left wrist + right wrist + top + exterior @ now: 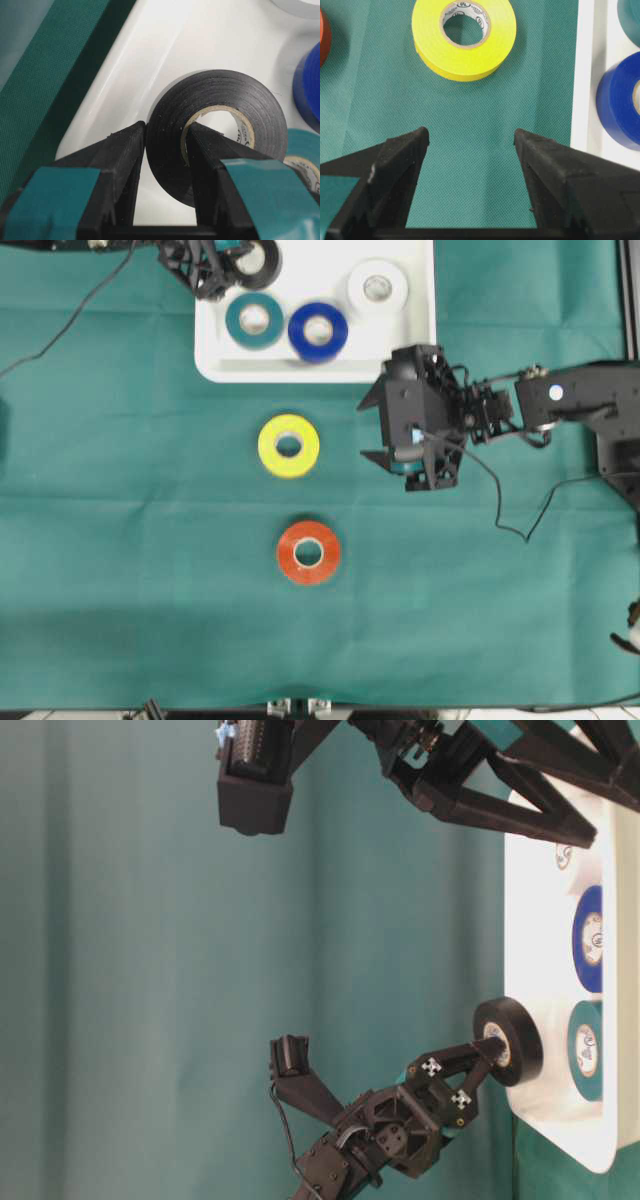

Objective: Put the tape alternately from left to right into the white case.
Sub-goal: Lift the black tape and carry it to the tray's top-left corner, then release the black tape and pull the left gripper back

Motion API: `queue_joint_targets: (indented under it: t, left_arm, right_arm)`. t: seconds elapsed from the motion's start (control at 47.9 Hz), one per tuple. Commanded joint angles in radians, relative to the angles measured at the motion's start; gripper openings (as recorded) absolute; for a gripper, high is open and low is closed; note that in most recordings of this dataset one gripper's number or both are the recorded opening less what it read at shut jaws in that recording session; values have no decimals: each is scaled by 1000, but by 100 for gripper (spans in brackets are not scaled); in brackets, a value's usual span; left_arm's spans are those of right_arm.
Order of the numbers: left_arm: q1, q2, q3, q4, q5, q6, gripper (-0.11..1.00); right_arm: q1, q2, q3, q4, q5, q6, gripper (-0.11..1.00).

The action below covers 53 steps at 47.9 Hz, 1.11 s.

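Up at the top edge of the overhead view, over the left corner of the white case (315, 368), the left gripper (222, 275), clamped on the black roll (256, 262). One finger (120, 160) on the outside of the roll, the other finger (212, 160) inside the pale core, so the wall of black tape (215, 130) squeezed tight between them. From the table-level view, black roll (508, 1040) held roughly flat, just at the rim of the white case (560, 1120).

Inside the case, lying flat: teal roll (254, 320), blue roll (318, 332) just beside it, white roll (377, 288) further toward the top right corner.

Out on the green cloth (120, 540), the yellow roll (289, 445) just below the case, the red-orange roll (308, 552) below that, well apart from the case.

Right of the yellow roll, the right gripper (374, 430), fingers wide apart with nothing between them but cloth. Through its wrist camera, yellow roll (464, 37) straight ahead and a bit to the left, not touching the fingers (400, 155).

Small grey print around the yellow roll's core, with "UL" just readable; the rest too tiny to read. Tiny print on the black roll's core, too, too blurry to make out.
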Motion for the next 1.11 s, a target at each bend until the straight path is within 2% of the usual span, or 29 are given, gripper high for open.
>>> queue_joint_targets:
  t: [0.0,0.417,0.501,0.563,0.751,0.814,1.085]
  left_arm:
    - [8,-6,-15,2,-8,2,-4]
    - [18,-3,-14,2,-3,0,-2]
    - [18,-8,-9,2,-2,0,9]
    - [18,-14,-6,2,-2,-2,22]
    - [18,-31,5,0,-2,-2,78]
    - [18,-34,9,2,-2,-2,91]
    - [18,-35,18,2,0,-2,93]
  right_arm:
    - [3,-21,-8,2,-8,0,77]
    - [3,-21,-9,2,-8,0,77]
    - [3,-21,-9,2,-8,-2,77]
    - [3,-21,-9,2,-8,0,78]
    - [3,-23,-8,2,-8,0,78]
    - [3,-21,-8,2,-8,0,77]
    - [3,-21,-8,2,-8,0,78]
